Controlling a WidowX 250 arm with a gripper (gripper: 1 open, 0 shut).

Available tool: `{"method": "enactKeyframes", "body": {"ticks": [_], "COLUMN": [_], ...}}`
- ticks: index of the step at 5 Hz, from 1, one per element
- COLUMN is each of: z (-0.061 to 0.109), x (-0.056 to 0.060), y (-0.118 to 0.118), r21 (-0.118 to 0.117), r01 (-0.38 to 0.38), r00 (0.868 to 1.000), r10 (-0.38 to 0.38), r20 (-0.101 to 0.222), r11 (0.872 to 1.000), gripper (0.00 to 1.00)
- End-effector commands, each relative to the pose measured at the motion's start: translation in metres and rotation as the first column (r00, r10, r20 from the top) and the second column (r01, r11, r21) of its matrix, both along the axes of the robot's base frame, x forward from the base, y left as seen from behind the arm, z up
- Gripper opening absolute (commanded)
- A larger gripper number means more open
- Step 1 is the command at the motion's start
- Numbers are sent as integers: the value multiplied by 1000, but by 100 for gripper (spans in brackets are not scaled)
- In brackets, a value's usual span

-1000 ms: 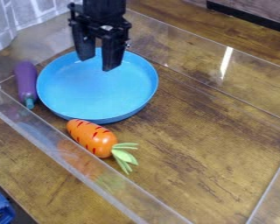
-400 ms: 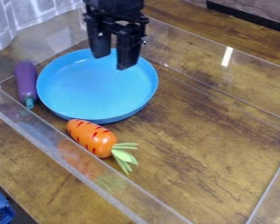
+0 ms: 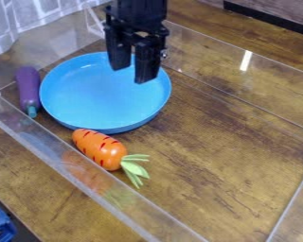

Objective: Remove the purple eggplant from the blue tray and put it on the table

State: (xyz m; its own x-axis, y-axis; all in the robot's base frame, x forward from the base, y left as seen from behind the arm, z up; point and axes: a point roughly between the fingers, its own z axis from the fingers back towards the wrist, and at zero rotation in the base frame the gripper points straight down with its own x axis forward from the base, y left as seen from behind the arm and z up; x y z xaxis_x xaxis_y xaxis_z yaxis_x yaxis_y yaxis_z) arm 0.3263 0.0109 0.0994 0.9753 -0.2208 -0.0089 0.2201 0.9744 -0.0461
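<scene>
The purple eggplant lies on the table just left of the blue tray, its green stem end toward the front. It is outside the tray and close to its rim. The tray holds nothing. My gripper hangs above the tray's far right rim, fingers pointing down, open and holding nothing. It is well to the right of the eggplant.
An orange carrot with green leaves lies on the table in front of the tray. A clear plastic wall runs along the front left edge. Another clear panel stands at the back left.
My gripper has moved to the right and slightly down, from above the tray's far left part to its far right rim. The eggplant, carrot and tray have not moved.
</scene>
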Motion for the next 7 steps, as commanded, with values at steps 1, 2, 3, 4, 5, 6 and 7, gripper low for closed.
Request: {"method": "enactKeyframes", "body": {"ticks": [1,2,3,4,5,6,7], "z": [16,12,9,10,12,12,11], "x": [11,7,3,10,16,20,24], "y": [-2,-5,-9,-12,-16,-14,-11], "r21": [1,-2,-5,-7,-11,-14,-16], "r01": [-30,-73,-114,-100,-81,-30,16], "r00": [998,996,992,994,996,999,999], "r10": [30,73,114,100,81,30,-16], "r20": [60,56,52,47,43,38,31], "r11": [1000,997,993,995,997,999,1000], "gripper": [100,100,100,100,0,0,100]}}
